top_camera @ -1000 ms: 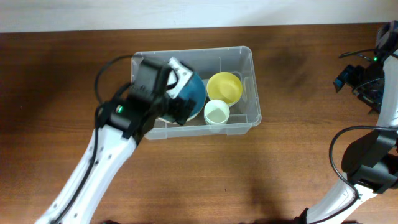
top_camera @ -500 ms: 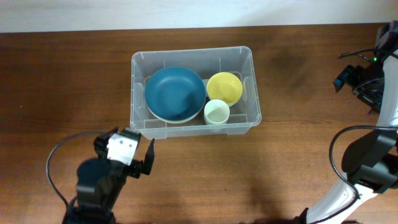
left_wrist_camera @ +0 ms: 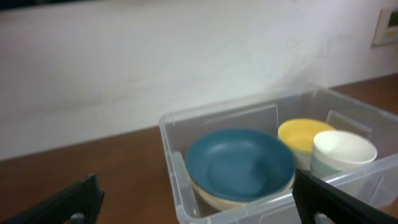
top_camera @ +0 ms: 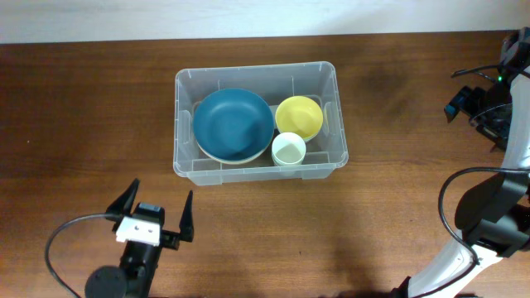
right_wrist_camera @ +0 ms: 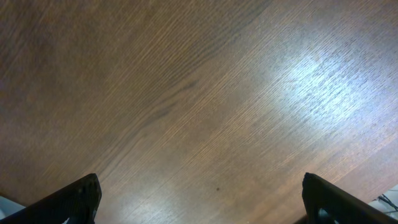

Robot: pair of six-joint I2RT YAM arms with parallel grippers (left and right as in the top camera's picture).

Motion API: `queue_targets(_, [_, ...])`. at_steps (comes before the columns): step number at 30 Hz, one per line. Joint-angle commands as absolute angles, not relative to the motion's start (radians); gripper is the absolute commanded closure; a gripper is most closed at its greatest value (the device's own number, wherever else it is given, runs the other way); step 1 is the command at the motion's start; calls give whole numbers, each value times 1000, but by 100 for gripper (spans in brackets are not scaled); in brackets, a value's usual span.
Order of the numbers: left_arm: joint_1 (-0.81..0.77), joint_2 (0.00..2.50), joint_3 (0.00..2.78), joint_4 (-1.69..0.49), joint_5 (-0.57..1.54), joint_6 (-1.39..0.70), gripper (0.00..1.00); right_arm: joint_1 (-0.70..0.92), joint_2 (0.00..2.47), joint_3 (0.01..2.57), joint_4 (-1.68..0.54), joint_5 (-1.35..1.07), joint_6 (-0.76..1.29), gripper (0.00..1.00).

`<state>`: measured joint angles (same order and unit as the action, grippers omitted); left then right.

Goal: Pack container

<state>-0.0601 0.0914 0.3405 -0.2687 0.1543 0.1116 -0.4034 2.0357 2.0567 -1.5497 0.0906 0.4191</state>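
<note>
The clear plastic container point(top_camera: 182, 161) stands in the middle of the table. It holds a blue bowl point(top_camera: 233, 124), a yellow bowl point(top_camera: 299, 117) and a pale green cup point(top_camera: 288, 150). My left gripper point(top_camera: 157, 209) is open and empty near the table's front edge, left of and below the container. In the left wrist view point(left_wrist_camera: 199, 202) the container point(left_wrist_camera: 171, 140), blue bowl point(left_wrist_camera: 239, 165), yellow bowl point(left_wrist_camera: 301, 134) and cup point(left_wrist_camera: 343, 151) lie ahead between the fingers. My right gripper point(right_wrist_camera: 199, 199) is open over bare wood; in the overhead view it and its arm point(top_camera: 497, 91) show at the far right.
The brown wooden table point(top_camera: 397, 207) runs across the whole view, with a white wall point(left_wrist_camera: 155, 56) behind it. The right arm's base and cables point(top_camera: 484, 215) stand at the right edge.
My left gripper has let go of the blue bowl in the container and drawn back down to the front left of the table. The right arm has not moved.
</note>
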Motion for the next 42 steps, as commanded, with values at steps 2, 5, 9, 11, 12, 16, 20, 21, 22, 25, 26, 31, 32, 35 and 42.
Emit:
queue_targets(2, [-56, 6, 295, -254, 169, 102, 1, -406, 2037, 2053, -1551, 106, 427, 1])
queue_targets(5, [-56, 5, 259, -198, 171, 101, 1, -406, 2037, 2053, -1551, 106, 427, 1])
queue_targets(9, [-56, 5, 189, -82, 172, 102, 1, -406, 2037, 2053, -1551, 106, 427, 1])
queue_targets(11, [-56, 5, 158, -51, 169, 102, 1, -406, 2037, 2053, -1551, 106, 427, 1])
queue_targets(12, [-56, 5, 138, -35, 168, 102, 1, -406, 2037, 2053, -1551, 106, 427, 1])
queue_targets(16, [-56, 5, 57, 39, 136, 101, 1, -406, 2037, 2053, -1551, 106, 427, 1])
queue_targets(20, [-53, 5, 9, 70, 110, 102, 1, -406, 2037, 2053, -1551, 106, 427, 1])
queue_targets(21, [-50, 5, 9, 66, 110, 102, 1, -406, 2037, 2053, -1551, 106, 427, 1])
queue_targets(22, [-43, 5, 9, 52, 110, 102, 1, -406, 2037, 2053, -1551, 106, 427, 1])
queue_targets(25, [-2, 5, 9, -42, 113, 102, 0, -406, 2037, 2053, -1551, 106, 427, 1])
queue_targets(26, [1, 5, 9, -72, 112, 102, 1, -406, 2037, 2053, -1551, 106, 427, 1])
queue_targets(31, [1, 5, 9, -70, 109, 102, 1, -406, 2037, 2053, -1551, 106, 427, 1])
queue_targets(32, [1, 6, 9, -70, 110, 102, 1, -406, 2037, 2053, -1551, 106, 427, 1])
queue_targets(35, [1, 6, 9, -71, 109, 102, 1, -406, 2037, 2053, -1551, 106, 427, 1])
queue_targets(42, [1, 6, 9, -70, 109, 102, 1, -406, 2037, 2053, -1551, 106, 427, 1])
